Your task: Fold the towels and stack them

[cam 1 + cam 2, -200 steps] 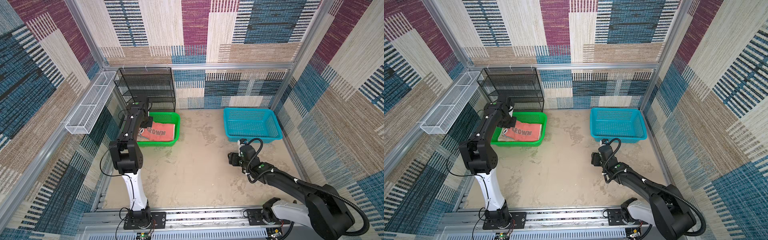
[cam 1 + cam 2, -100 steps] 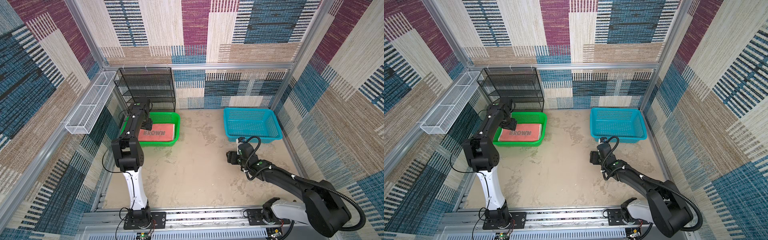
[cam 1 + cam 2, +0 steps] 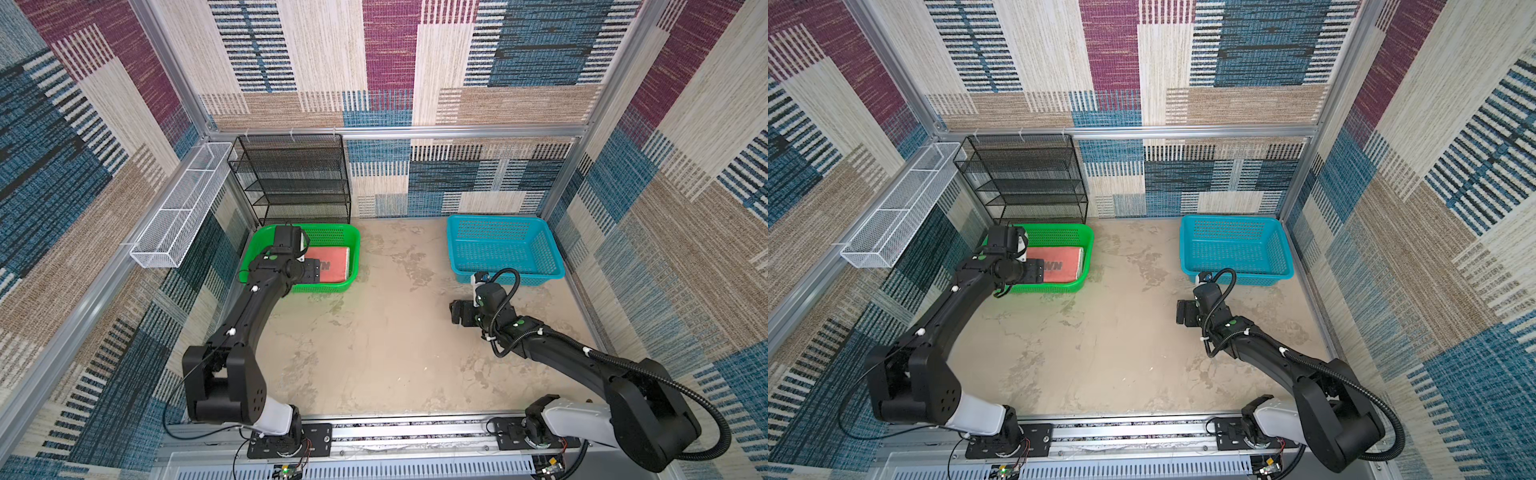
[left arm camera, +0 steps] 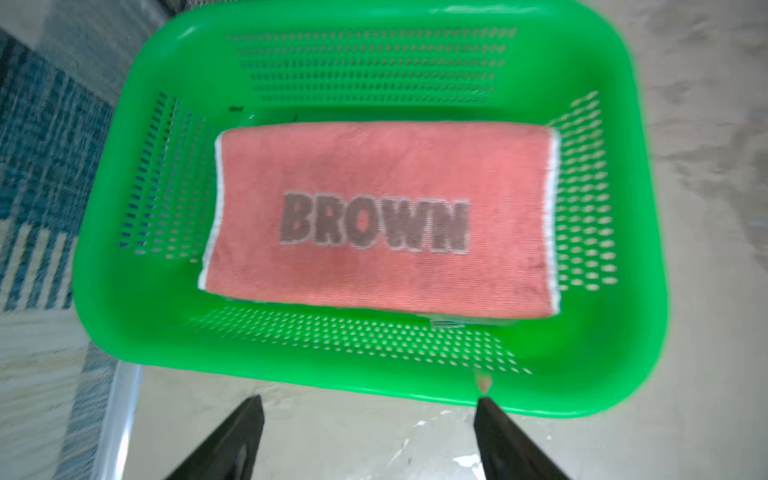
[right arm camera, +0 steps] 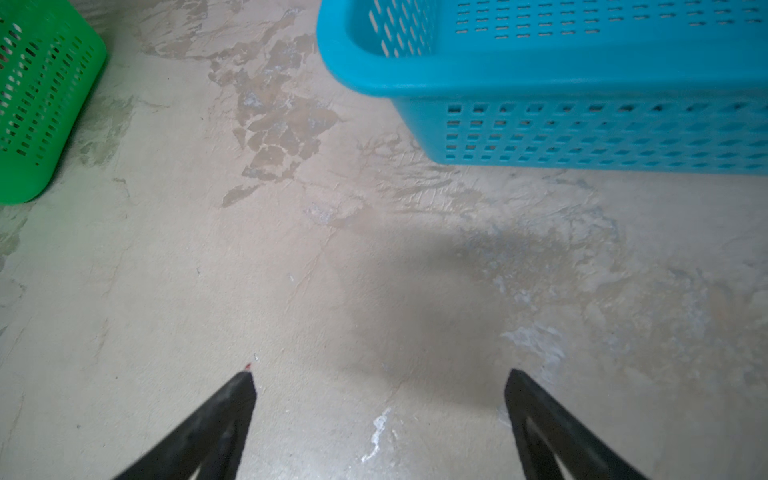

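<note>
The coral BROWN towel (image 4: 382, 216) lies folded flat in the green basket (image 4: 291, 370). Beside its rim the left tool (image 4: 370, 401) gapes empty — a low swing could clip the rim and jolt the towel. The right tool (image 5: 380, 374) gapes empty over the bench (image 5: 249, 270).

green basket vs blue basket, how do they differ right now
The green basket holds the folded coral towel; the blue basket holds nothing. The green basket sits left, beside the black wire rack; the blue basket sits right, alone. Both are perforated plastic, upright on the table.
</note>
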